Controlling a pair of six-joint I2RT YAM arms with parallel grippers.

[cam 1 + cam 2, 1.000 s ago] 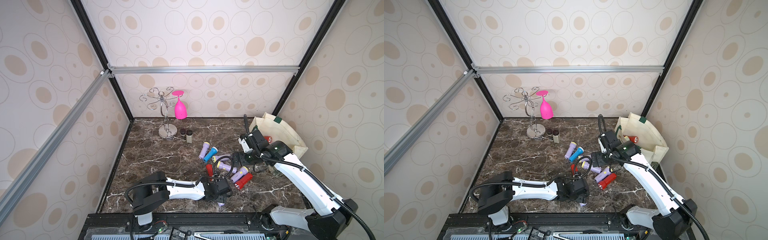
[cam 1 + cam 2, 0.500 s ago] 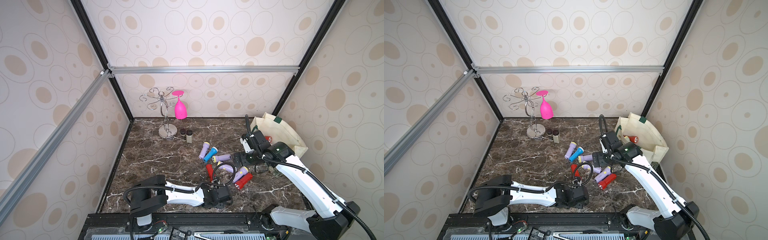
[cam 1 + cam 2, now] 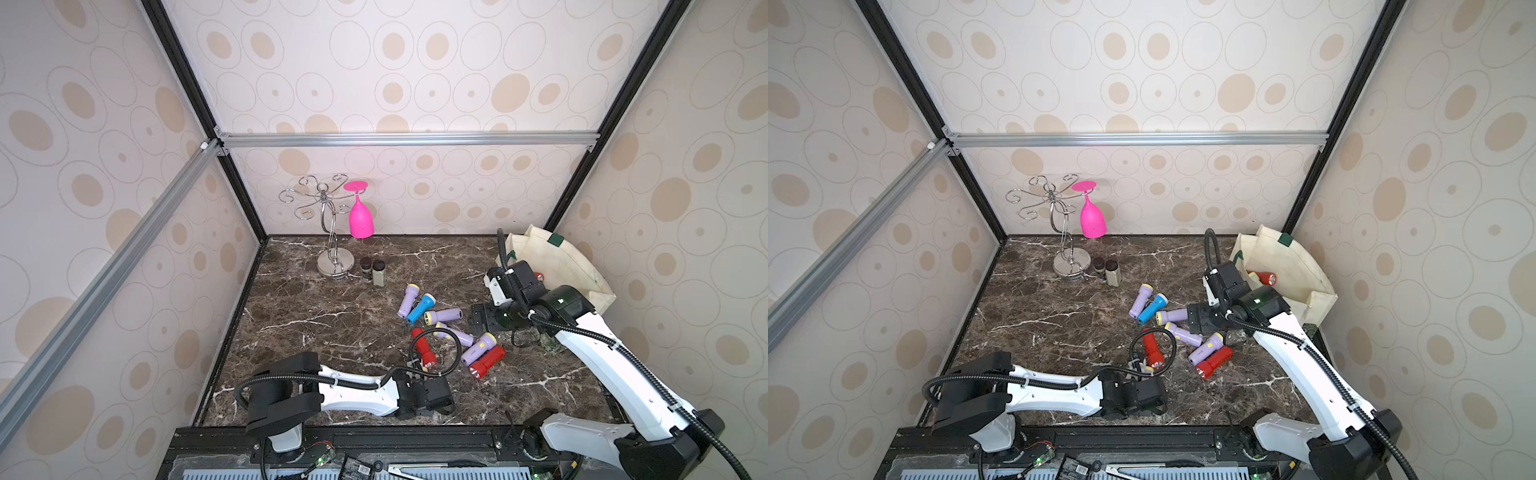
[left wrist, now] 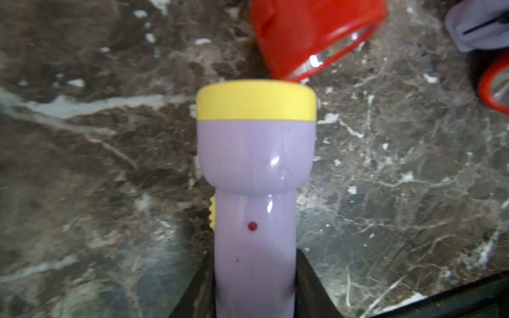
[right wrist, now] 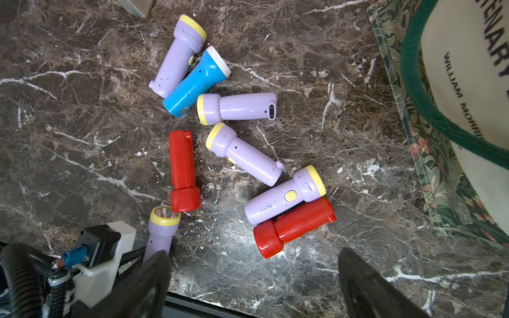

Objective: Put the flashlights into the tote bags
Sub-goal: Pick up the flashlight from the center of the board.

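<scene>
The left gripper (image 4: 254, 289) is clenched on the handle of a lilac flashlight (image 4: 256, 154), whose yellow head juts ahead toward a red flashlight (image 4: 311, 35). The right gripper (image 5: 253, 267) hangs released, with loose flashlights (image 5: 242, 154) on the bench (image 5: 82, 124) before it and the tote bag (image 5: 468, 90) at its side.

Both top views: parked high over the near edge of the tabletop (image 3: 332, 316), tilted down toward the far edge, side by side, pretty much the same whole scene. Left wrist: super close and low, staring along a lilac flashlight (image 4: 254, 165) between the fingers (image 4: 311, 289), red flashlight (image 4: 311, 33) just past it. Right wrist: higher up, looking down on the loose flashlights (image 5: 237, 107) and a corner of the tote bag (image 5: 468, 82). Same lilac and red pair in both wrist views.
</scene>
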